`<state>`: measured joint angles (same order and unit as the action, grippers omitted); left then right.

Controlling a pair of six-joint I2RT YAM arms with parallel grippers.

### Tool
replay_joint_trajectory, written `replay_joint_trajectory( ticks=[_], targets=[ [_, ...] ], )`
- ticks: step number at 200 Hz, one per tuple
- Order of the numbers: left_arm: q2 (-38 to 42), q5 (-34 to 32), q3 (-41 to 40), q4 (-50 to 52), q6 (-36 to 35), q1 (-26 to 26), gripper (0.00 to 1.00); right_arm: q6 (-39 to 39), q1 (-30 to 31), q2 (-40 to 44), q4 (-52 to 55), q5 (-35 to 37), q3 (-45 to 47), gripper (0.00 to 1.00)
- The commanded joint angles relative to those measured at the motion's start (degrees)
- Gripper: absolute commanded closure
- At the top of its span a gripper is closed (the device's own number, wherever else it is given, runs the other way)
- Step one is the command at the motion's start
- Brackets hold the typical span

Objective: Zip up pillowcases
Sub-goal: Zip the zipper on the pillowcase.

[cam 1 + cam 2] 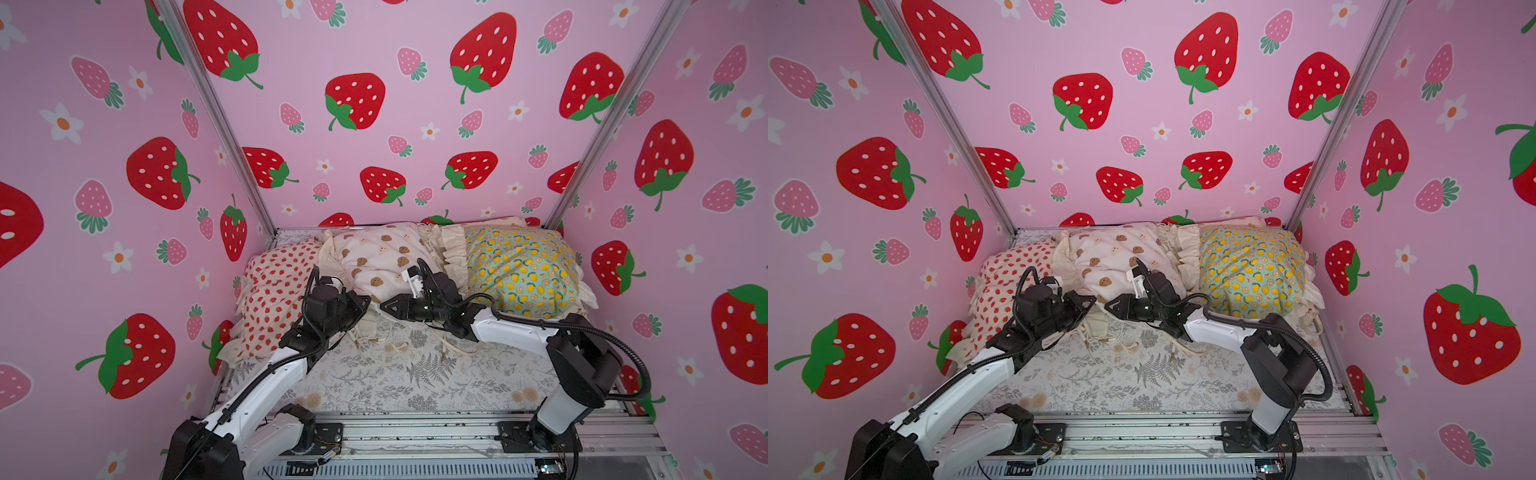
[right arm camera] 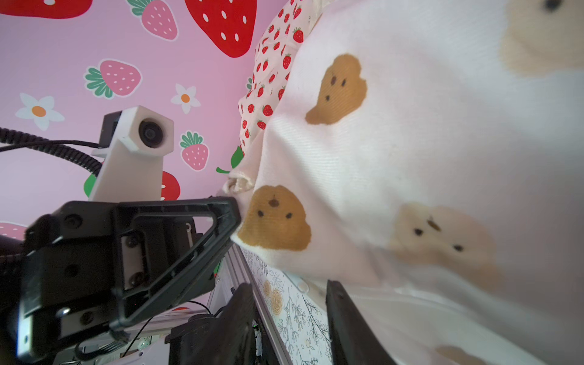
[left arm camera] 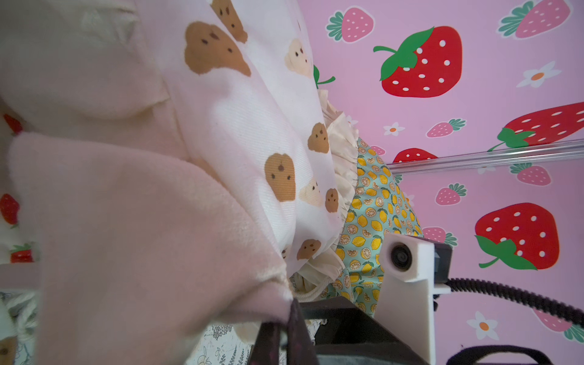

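Three pillowcases lie along the back in both top views: strawberry print (image 1: 274, 299), brown bear faces (image 1: 374, 253) and lemons on teal (image 1: 519, 270). My left gripper (image 1: 366, 300) (image 3: 289, 316) is shut on a cream corner of the bear pillowcase (image 3: 252, 132) at its front edge. My right gripper (image 1: 385, 306) (image 2: 290, 303) faces it tip to tip and is open. Its fingers (image 2: 341, 316) straddle the bear pillowcase's lower edge (image 2: 379, 158). A white zip line (image 2: 395, 298) runs there, and a small white tab (image 2: 300, 284) shows in the gap.
A grey fern-print sheet (image 1: 415, 374) covers the floor in front of the pillows. Loose cream ties (image 1: 440, 345) trail onto it. Pink strawberry walls (image 1: 374, 124) close in three sides, and an aluminium rail (image 1: 415, 432) carries both arm bases at the front.
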<state>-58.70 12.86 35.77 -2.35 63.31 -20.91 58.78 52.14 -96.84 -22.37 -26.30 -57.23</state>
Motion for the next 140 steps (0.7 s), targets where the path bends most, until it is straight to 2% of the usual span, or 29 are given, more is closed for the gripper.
replay_joint_trajectory(
  ticks=[1, 21, 140],
  targets=[
    [0.8, 0.0, 0.3, -2.1, 1.0, -0.4, 1.0, 2.2, 0.5, -0.9, -3.5, -1.2, 0.3, 0.6],
    [1.0, -0.4, 0.4, -1.7, 0.9, -0.4, 1.0, 3.1, 0.7, -2.0, -4.7, -2.0, 0.0, 0.63],
    [1.6, -0.9, 0.4, -1.2, 0.5, -0.4, 1.0, 3.8, 1.2, -4.6, -6.1, -2.5, -2.3, 0.69]
  ],
)
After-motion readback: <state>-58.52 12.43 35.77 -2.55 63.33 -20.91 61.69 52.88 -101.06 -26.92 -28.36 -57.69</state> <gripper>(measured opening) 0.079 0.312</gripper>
